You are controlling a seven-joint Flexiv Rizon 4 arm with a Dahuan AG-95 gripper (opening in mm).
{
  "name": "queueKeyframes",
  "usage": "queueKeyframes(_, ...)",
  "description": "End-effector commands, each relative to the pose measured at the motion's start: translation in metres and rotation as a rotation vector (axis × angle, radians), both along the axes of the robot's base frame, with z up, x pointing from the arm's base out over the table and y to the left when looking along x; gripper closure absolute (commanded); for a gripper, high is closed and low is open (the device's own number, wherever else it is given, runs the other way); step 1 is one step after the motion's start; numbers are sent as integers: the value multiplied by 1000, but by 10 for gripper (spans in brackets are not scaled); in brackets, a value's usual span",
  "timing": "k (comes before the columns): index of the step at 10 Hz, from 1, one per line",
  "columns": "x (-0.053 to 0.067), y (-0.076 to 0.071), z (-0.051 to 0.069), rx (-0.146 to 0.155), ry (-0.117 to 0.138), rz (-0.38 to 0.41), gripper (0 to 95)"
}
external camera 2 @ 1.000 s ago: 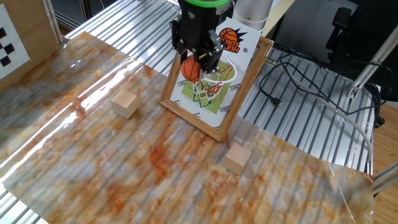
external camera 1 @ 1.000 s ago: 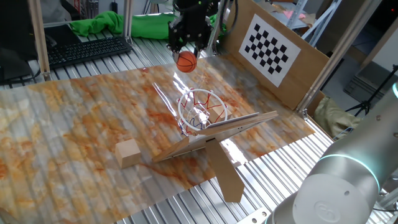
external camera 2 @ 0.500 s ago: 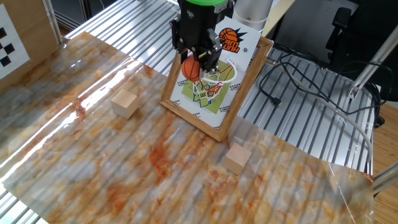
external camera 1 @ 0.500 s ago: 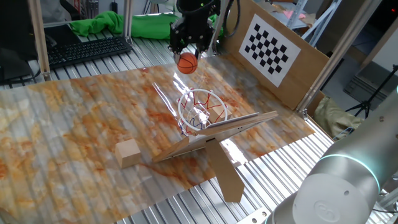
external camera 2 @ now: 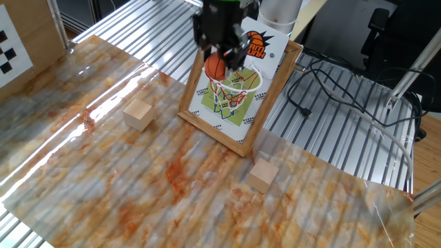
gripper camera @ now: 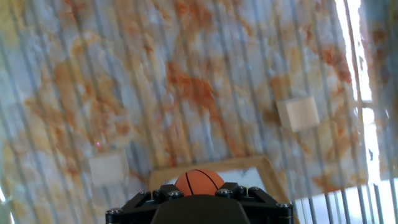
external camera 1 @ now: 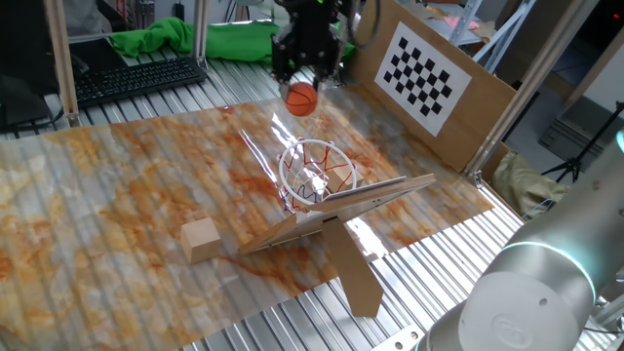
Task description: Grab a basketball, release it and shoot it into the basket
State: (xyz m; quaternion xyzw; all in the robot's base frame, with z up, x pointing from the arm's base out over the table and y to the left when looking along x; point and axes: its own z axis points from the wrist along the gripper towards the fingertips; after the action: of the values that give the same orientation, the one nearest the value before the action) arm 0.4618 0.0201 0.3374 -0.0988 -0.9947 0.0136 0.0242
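Note:
The orange basketball (external camera 1: 302, 99) hangs in my gripper (external camera 1: 304, 84), high above the table and behind and above the basket's white ring (external camera 1: 318, 148). In the other fixed view the ball (external camera 2: 217, 67) sits between the fingers of the gripper (external camera 2: 220, 56), just above the ring (external camera 2: 235, 85) and in front of the backboard panel (external camera 2: 270, 83). In the hand view the ball (gripper camera: 199, 181) shows just past the black gripper body, with the panel's frame (gripper camera: 258, 163) below it. The gripper is shut on the ball.
A tan wooden block (external camera 1: 200, 239) lies left of the cardboard stand (external camera 1: 353, 268). The other fixed view shows two blocks (external camera 2: 138, 114) (external camera 2: 263, 173). A checkerboard panel (external camera 1: 421, 76) stands at the back right. A keyboard (external camera 1: 136, 78) and a green cloth (external camera 1: 156, 39) lie behind the table.
The gripper has moved with the ball a little up and towards the hoop's side; the ball is still held. The hand view is blurred by motion.

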Motion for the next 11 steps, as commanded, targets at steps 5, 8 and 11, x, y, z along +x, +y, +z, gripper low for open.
queueKeyframes(5, -30, 1, 4, 0, -1, -8, 950)
queueKeyframes(8, -46, -1, -9, 5, -33, -10, 950)
queueKeyframes(11, -55, -1, -21, 10, -49, -20, 950)
